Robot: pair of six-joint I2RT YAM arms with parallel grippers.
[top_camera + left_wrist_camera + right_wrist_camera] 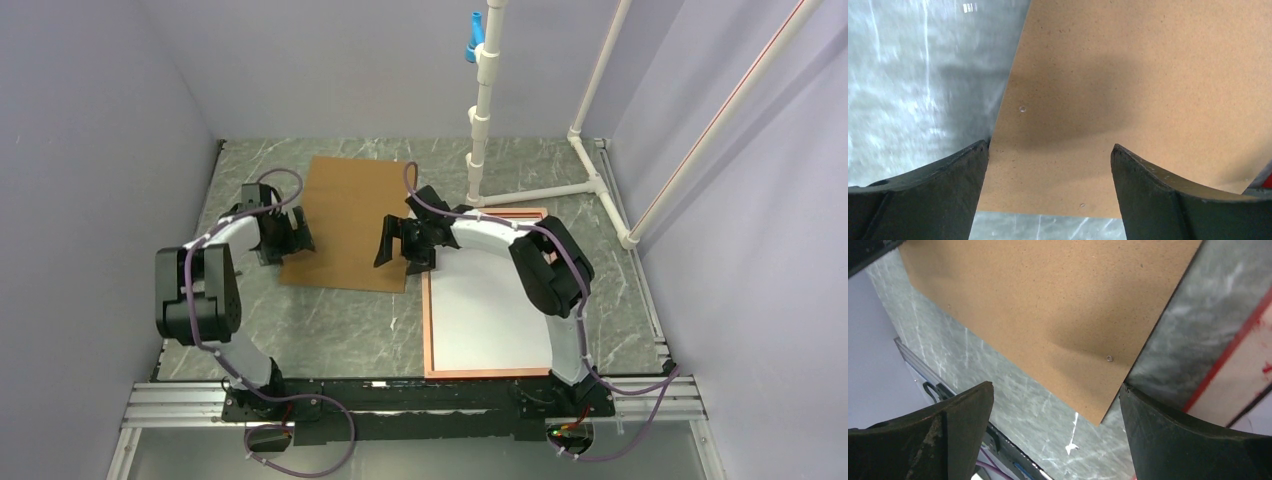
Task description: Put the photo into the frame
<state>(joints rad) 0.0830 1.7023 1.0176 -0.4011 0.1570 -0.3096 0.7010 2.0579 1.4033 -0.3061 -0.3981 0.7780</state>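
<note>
Marbled tabletop [330,330] strip between board [350,220] edge and frame [428,330]

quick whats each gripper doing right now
left gripper: open, holding nothing, above the brown backing board
right gripper: open, holding nothing

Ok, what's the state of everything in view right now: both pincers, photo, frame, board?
Left pincer: open, empty, over the backing board's near left corner.
Right pincer: open, empty, over the board's near right corner.
Backing board: flat on the table, ungripped, apart from the frame.
Frame: flat, back side up.
Photo: white back up, lying inside the frame.
</note>
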